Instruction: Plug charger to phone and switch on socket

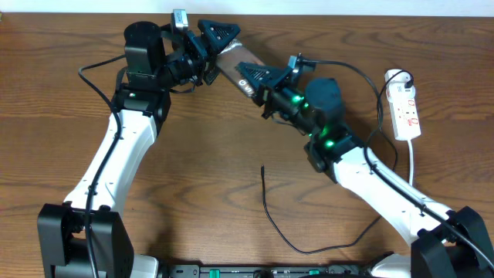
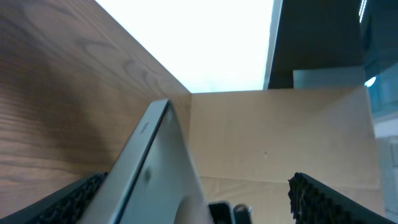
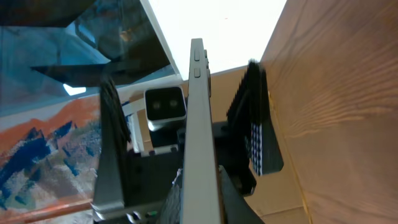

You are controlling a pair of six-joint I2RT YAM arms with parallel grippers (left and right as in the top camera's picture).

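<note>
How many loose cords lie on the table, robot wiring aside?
2: the black charger cable curves across the front middle; the white cord leaves the socket at right. More may be hidden.

Seen edge-on, the phone [image 3: 198, 124] rises like a grey blade up the middle, its side buttons [image 3: 198, 62] near the far end. The right gripper [image 3: 200, 190] clamps it at the bottom of the frame. Beyond, the left gripper [image 3: 185, 137] straddles it, ribbed fingers [image 3: 256, 124] spread wide, its white camera [image 3: 165, 102] staring back. The wood-grain table [image 3: 336, 112] fills the right.
</note>
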